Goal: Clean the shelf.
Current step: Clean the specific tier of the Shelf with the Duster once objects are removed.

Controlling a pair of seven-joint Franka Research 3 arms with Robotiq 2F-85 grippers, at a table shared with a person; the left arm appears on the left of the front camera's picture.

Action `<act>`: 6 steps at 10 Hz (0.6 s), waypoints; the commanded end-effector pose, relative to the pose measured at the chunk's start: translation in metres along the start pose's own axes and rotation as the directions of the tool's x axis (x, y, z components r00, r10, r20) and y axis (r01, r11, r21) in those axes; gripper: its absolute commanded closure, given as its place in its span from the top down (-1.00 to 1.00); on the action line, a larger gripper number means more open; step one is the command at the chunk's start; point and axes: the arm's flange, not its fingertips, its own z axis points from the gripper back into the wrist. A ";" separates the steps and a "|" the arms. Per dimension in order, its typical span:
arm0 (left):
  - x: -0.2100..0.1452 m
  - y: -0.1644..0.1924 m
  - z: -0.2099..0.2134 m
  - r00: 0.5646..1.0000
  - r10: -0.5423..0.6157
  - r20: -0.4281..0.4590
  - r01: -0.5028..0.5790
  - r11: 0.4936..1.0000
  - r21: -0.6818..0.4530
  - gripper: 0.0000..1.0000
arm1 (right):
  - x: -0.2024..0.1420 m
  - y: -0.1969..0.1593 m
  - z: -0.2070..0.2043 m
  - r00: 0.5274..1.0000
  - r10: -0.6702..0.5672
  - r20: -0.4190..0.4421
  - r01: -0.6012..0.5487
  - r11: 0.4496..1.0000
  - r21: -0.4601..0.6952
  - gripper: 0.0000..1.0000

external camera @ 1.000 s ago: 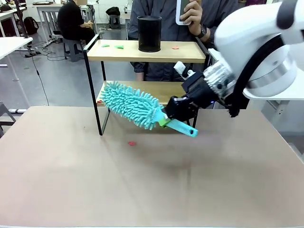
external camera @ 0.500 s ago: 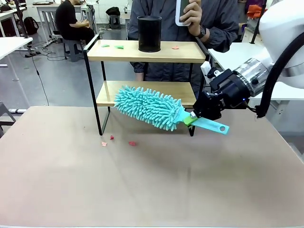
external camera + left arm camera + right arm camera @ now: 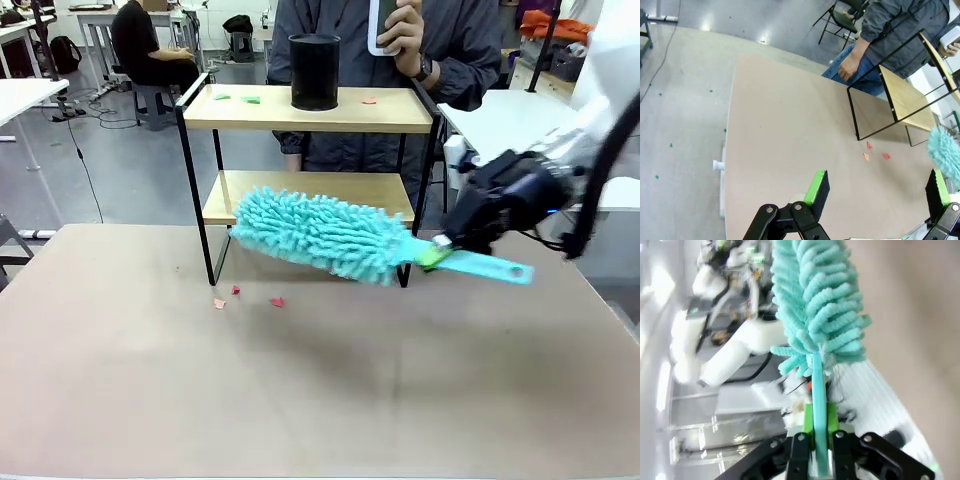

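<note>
Gripping the handle of a fluffy teal duster [image 3: 320, 235], the right tool [image 3: 434, 254] holds its head in front of the lower board of the shelf [image 3: 310, 108], which stands at the tabletop's [image 3: 300, 400] far edge, while the left tool [image 3: 876, 190] hovers above the tabletop, jaws spread wide

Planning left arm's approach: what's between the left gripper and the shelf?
Left wrist view: mostly bare table between left gripper and shelf, with three small reddish scraps lying near the shelf's legs.
</note>
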 end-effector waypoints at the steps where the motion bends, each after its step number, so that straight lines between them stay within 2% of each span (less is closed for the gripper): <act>1: 0.000 0.000 -0.002 1.000 -0.022 0.018 0.023 1.000 -0.016 1.00 | -0.065 0.007 0.083 0.999 -0.025 -0.026 0.028 0.990 0.140 -0.75; 3: 0.000 0.000 -0.002 1.000 -0.022 0.018 0.023 1.000 -0.016 1.00 | -0.138 0.006 0.140 0.997 0.039 0.061 -0.056 0.950 0.306 -0.75; 4: 0.000 0.000 -0.002 1.000 -0.022 0.018 0.023 1.000 -0.016 1.00 | -0.173 0.005 0.161 0.987 0.102 0.125 -0.143 0.913 0.381 -0.75; 5: 0.000 0.000 -0.002 1.000 -0.022 0.018 0.023 1.000 -0.016 1.00 | -0.199 0.001 0.179 0.970 0.139 0.201 -0.212 0.889 0.406 -0.75; 6: 0.000 0.000 -0.002 1.000 -0.022 0.018 0.023 1.000 -0.016 1.00 | -0.225 -0.010 0.201 0.926 0.156 0.344 -0.304 0.847 0.435 -0.75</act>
